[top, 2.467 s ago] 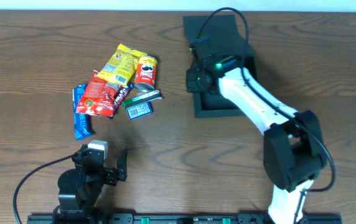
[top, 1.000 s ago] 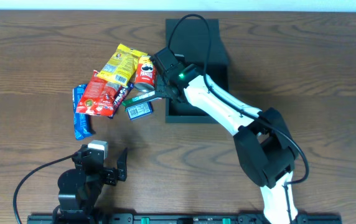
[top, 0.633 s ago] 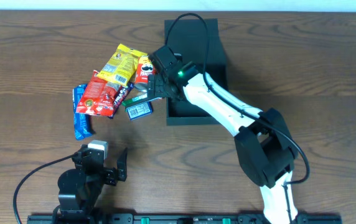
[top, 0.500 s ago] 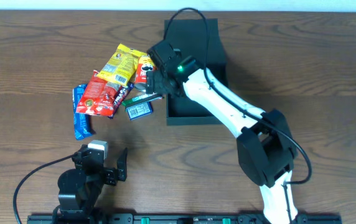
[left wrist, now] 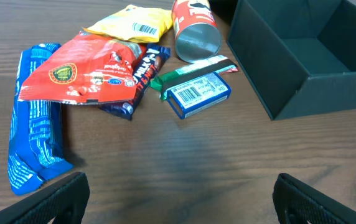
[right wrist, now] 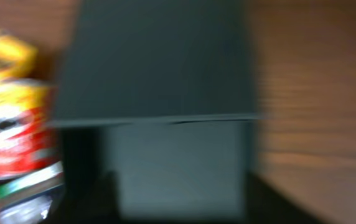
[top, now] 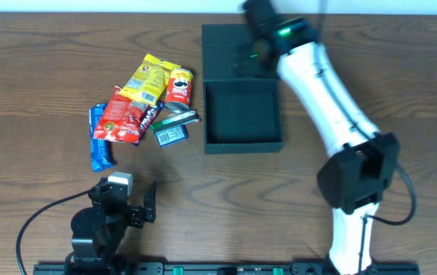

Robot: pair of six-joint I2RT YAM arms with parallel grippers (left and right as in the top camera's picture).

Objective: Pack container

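The container [top: 243, 114] is a dark square box, standing open with its lid flap [top: 230, 47] laid flat behind it. Its inside shows bare. My right gripper [top: 255, 11] hovers over the right side of the lid, blurred by motion. In the right wrist view the container [right wrist: 165, 155] fills the middle of the frame and my right gripper [right wrist: 184, 211] shows only dark smears at either side, apart, with nothing between. My left gripper [top: 124, 202] rests near the front edge, open and holding nothing [left wrist: 178, 199].
Left of the container lies a snack pile: a yellow pack [top: 148, 76], a Pringles can [top: 179, 85], a red pouch [top: 121, 117], a blue pack [top: 100, 143], a green pack [top: 180, 118] and a small blue box [top: 171, 135].
My right arm has pulled away from the snack pile beside the Pringles can and swung back over the lid. The snacks lie as before. The left arm has stayed still.
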